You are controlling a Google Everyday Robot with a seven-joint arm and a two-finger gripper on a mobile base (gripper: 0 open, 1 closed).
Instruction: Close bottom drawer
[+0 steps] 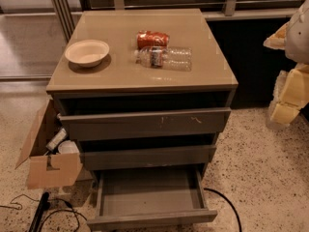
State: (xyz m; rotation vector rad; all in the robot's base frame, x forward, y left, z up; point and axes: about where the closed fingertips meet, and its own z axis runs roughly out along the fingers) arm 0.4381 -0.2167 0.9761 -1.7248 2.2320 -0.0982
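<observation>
The bottom drawer (152, 218) is the lowest and narrowest of the three in the grey-brown cabinet (145, 76). It is pulled far out, and its shallow grey tray (149, 192) is empty. The middle drawer (147, 156) and the top drawer (145, 122), which has pale scratch marks, stand slightly out. My gripper (288, 93), white with pale yellow parts, hangs at the right edge of the view. It is well above the top drawer, to the right of the cabinet and well away from the bottom drawer.
On the cabinet top are a pale bowl (87, 52), a red can (152, 38) on its side and a clear plastic bottle (164, 58) lying down. An open cardboard box (46, 153) stands at the cabinet's left. Black cables (43, 211) lie on the speckled floor, and another cable (227, 202) lies on the right.
</observation>
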